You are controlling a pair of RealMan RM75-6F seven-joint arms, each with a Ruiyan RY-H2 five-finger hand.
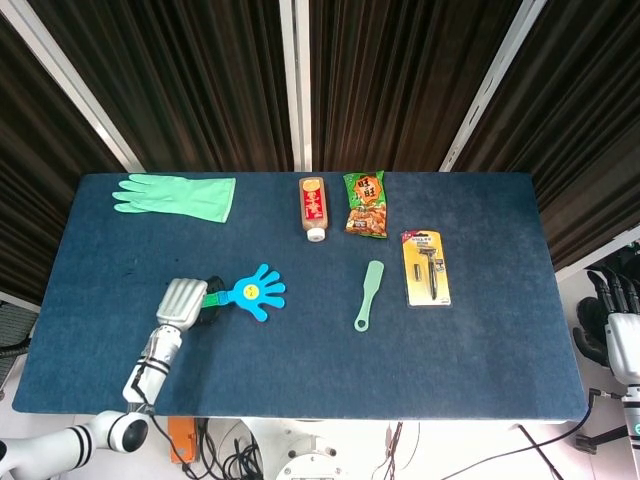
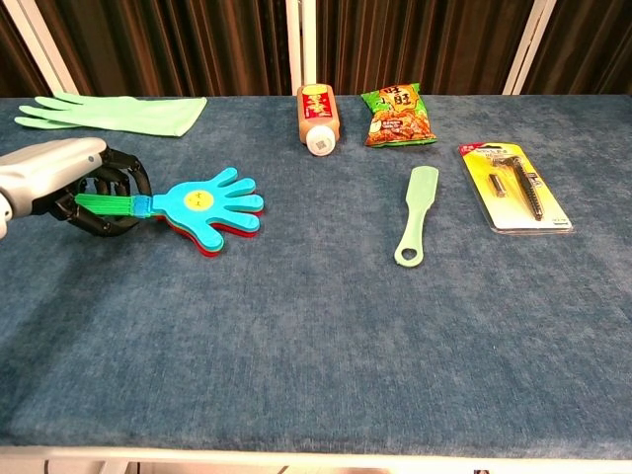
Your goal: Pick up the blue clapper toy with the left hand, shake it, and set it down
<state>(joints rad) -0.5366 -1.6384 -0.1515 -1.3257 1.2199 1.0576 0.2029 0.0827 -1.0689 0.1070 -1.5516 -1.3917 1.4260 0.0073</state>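
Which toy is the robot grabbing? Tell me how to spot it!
Look at the blue table, on its near left part where the left robot hand is. That robot hand grips the green handle of the clapper toy. It is the only thing shaped like a flat bright blue hand with spread fingers, with a yellow face on its palm.
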